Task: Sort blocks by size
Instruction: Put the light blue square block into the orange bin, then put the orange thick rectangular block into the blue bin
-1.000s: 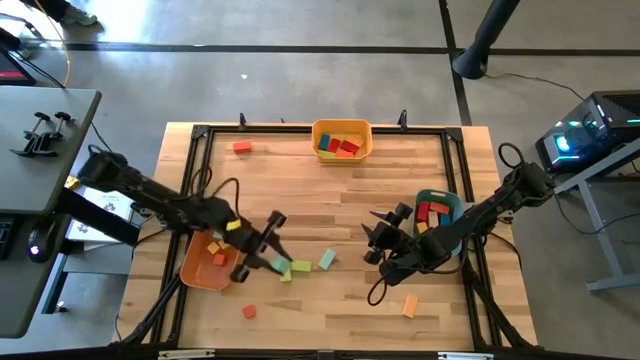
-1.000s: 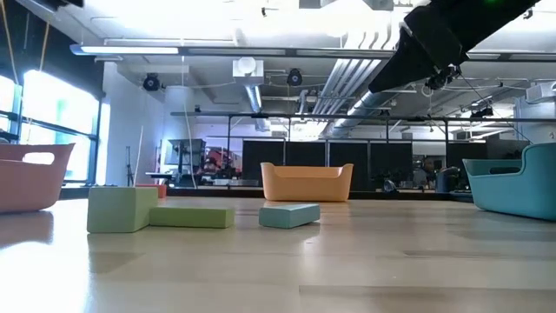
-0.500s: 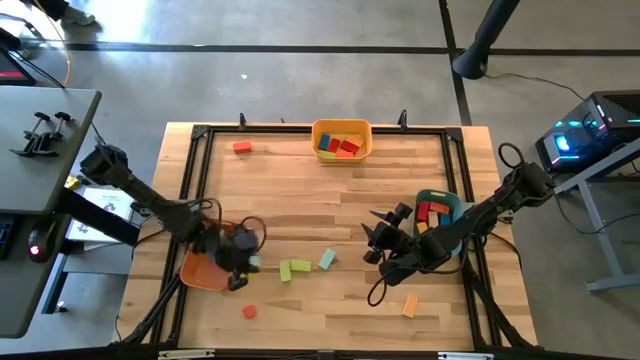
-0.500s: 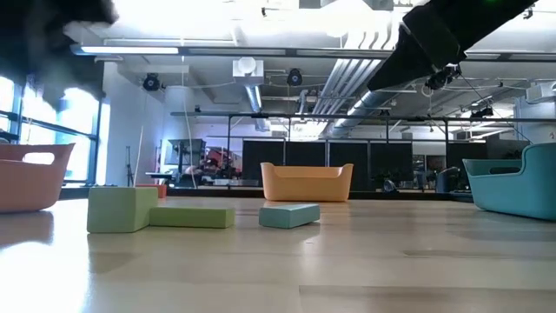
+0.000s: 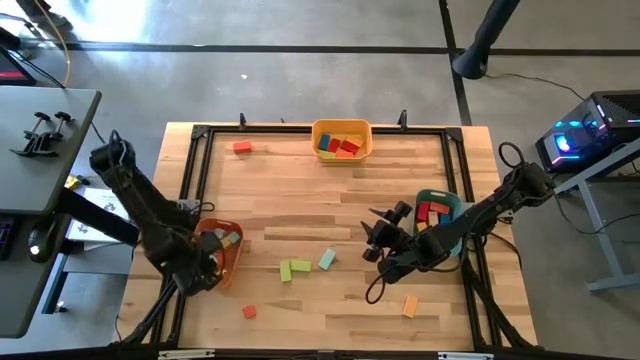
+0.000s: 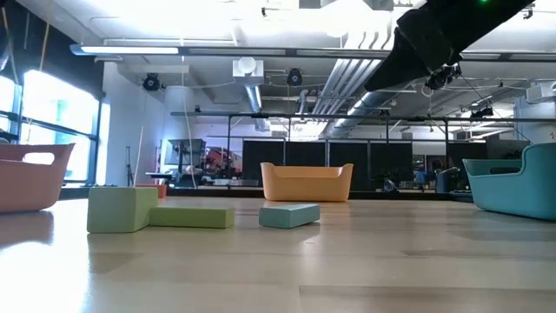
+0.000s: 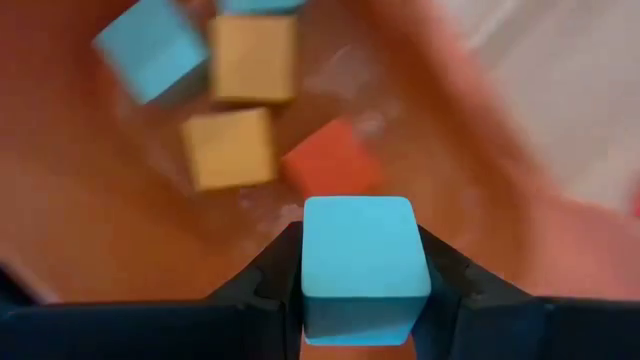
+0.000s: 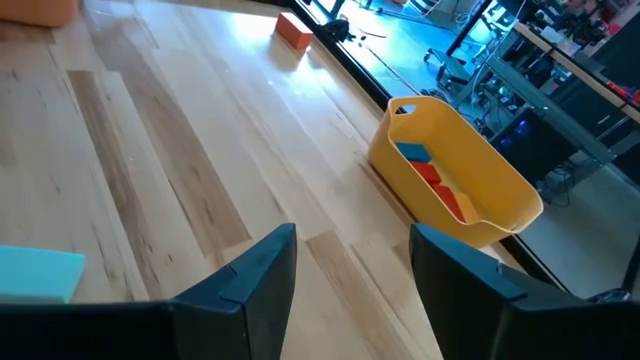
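My left gripper [image 5: 203, 265] is over the orange tray [image 5: 229, 243] at the table's left, shut on a light blue cube [image 7: 365, 265]. Blue, orange and red cubes [image 7: 230, 148] lie in the tray below it. My right gripper [image 5: 378, 240] hangs open and empty above the table's right half, beside the teal tray [image 5: 437, 196]; it also shows in the right wrist view [image 8: 350, 270]. Two light green blocks [image 5: 293, 268] and a teal block [image 5: 327, 259] lie flat on the table's middle, and show in the low view [image 6: 191, 216]. My left gripper pinches the light blue cube by two opposite sides [image 7: 312, 270] between its two fingers [image 7: 268, 285]. The fingers point down into the orange tray. The cube is level and clear of the cubes below it.
A yellow tray [image 5: 342, 152] with red and blue blocks stands at the far edge. The teal tray holds red and orange blocks. Loose blocks lie at the far left [image 5: 242, 147], near left [image 5: 249, 312] and near right [image 5: 410, 305]. A black frame [image 5: 190, 180] runs along the table's edges.
My left gripper has gone from the loose blocks at the table's middle toward the left edge and now stands over the orange tray, turned about, carrying the light blue cube. The green and teal blocks have stayed where they were.
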`<state>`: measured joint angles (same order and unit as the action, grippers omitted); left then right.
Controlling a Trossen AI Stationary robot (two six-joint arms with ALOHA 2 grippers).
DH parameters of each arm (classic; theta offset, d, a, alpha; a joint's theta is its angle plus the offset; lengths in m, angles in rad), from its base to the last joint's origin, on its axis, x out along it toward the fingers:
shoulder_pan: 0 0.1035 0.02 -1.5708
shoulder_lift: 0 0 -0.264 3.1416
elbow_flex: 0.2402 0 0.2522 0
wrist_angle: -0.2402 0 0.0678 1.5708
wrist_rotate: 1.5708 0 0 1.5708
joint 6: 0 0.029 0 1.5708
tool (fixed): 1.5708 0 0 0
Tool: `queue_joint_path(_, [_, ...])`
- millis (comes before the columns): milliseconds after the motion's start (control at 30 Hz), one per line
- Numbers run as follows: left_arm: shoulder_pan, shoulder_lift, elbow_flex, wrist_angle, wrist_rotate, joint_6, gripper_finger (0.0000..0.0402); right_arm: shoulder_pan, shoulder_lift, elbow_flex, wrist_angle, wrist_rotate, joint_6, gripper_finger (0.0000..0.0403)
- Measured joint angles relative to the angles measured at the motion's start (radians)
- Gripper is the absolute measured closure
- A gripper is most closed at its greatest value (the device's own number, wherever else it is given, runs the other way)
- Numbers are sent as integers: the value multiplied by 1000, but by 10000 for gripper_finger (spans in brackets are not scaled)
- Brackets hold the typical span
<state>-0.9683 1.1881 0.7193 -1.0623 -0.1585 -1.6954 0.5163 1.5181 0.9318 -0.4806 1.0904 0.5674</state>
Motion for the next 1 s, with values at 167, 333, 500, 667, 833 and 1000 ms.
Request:
queue_joint_path(167, [-56,0,-68,-14,29,-148,270,0,0,0,6,0,0,211])
queue_joint_path(333, [-74,1,-105,-6,38,-207,246,0,0,0,6,0,0,211])
queue_joint_path(500, [-74,0,-105,-4,38,-213,229,0,0,0,9,0,0,211])
queue_joint_path(667, [-71,-9,-99,-9,39,-214,218,0,0,0,10,0,-4,211])
queue_joint_path(833, [-44,-36,-27,-67,-55,-176,216,0,0,0,45,0,-48,211])
queue_joint_path(1000, [-1,-63,34,-88,-454,-31,216,0,0,0,52,1,-53,211])
